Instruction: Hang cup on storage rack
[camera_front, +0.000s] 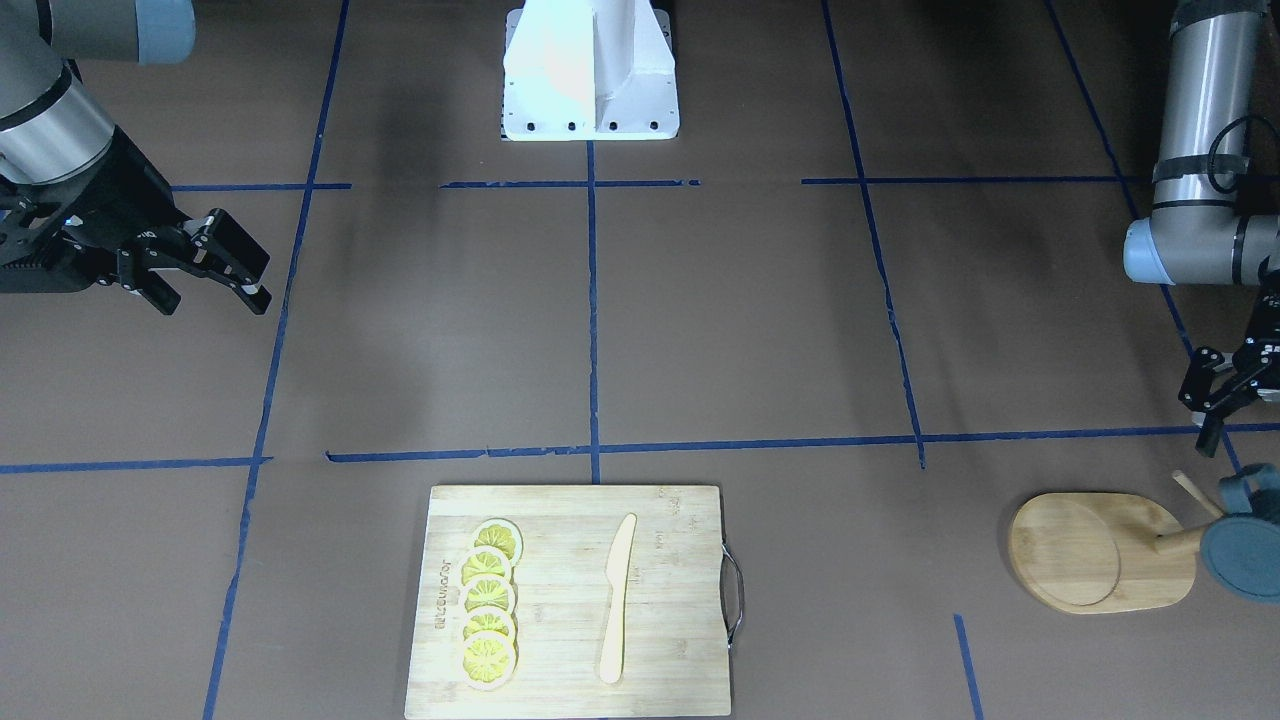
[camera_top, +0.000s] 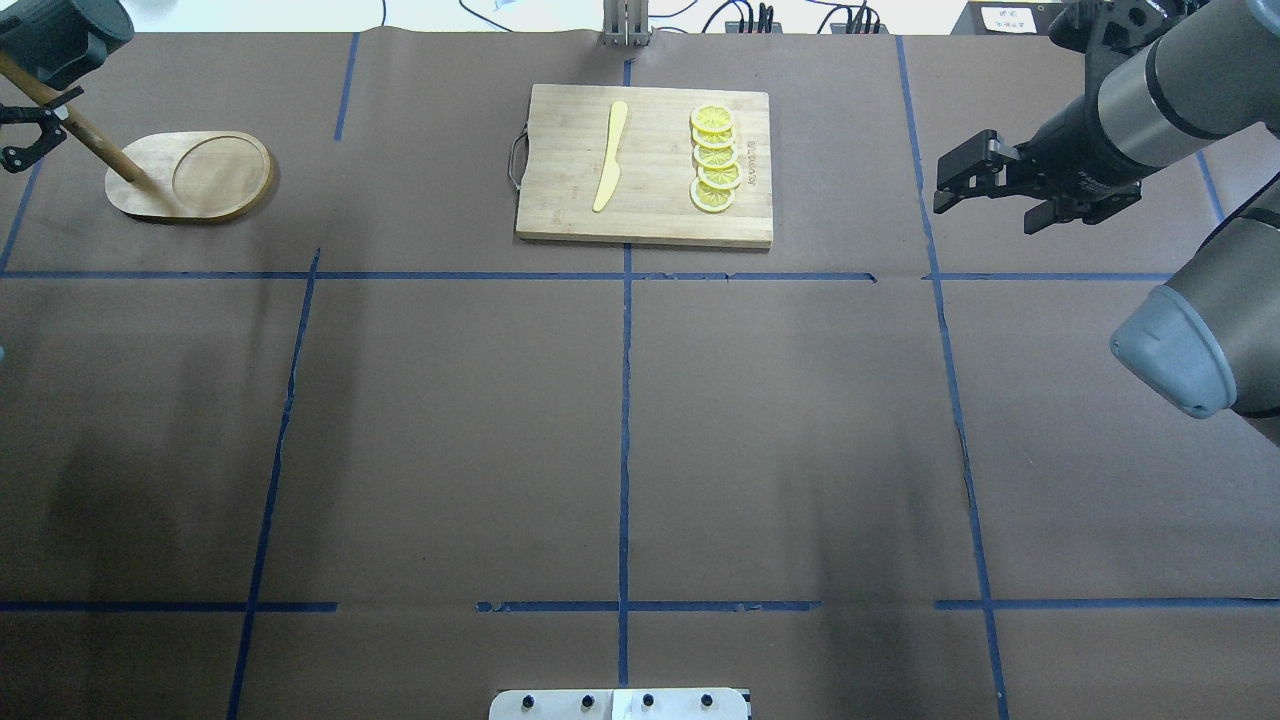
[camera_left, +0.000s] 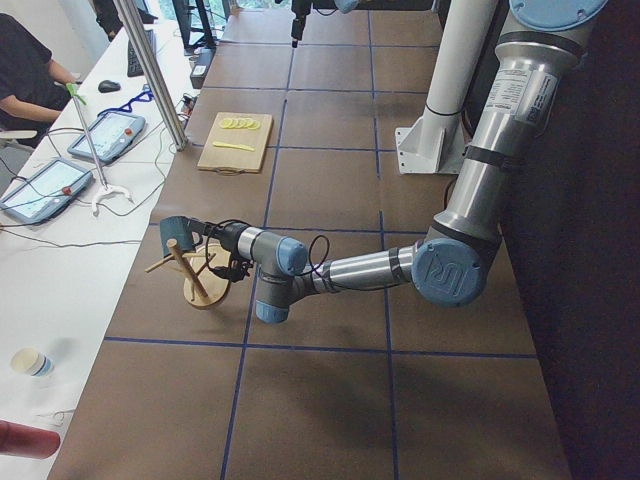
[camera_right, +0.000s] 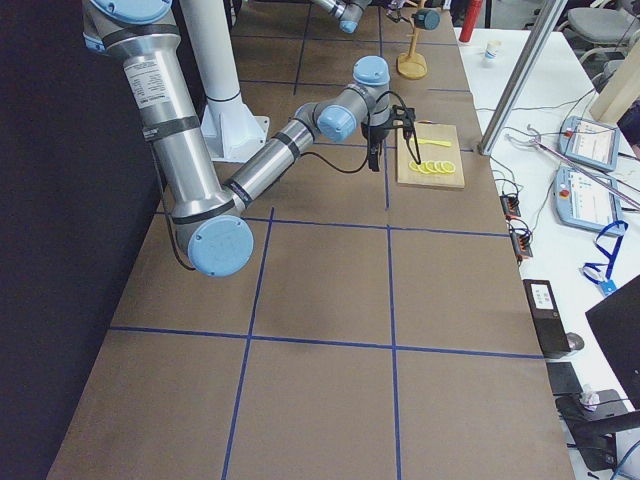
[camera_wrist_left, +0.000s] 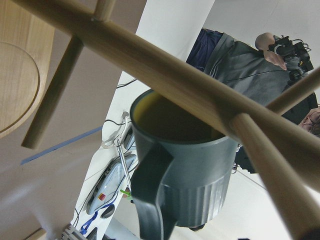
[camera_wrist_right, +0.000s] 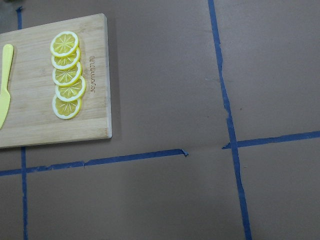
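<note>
The dark blue-grey cup (camera_front: 1245, 545) hangs on a peg of the bamboo storage rack (camera_front: 1090, 550) at the table's edge. In the left wrist view the cup (camera_wrist_left: 185, 170) fills the frame, yellow inside, handle toward the camera, with the rack's post (camera_wrist_left: 165, 75) across it. It also shows at the top left of the overhead view (camera_top: 60, 35). My left gripper (camera_front: 1215, 420) is just beside the rack, apart from the cup, open and empty. My right gripper (camera_front: 212, 300) is open and empty, far off on the other side of the table.
A rectangular bamboo cutting board (camera_front: 570, 520) with several lemon slices (camera_front: 490, 605) and a yellow knife (camera_front: 618, 600) lies mid-table on the operators' side. Blue tape lines cross the brown table. The white robot base (camera_front: 590, 70) stands opposite.
</note>
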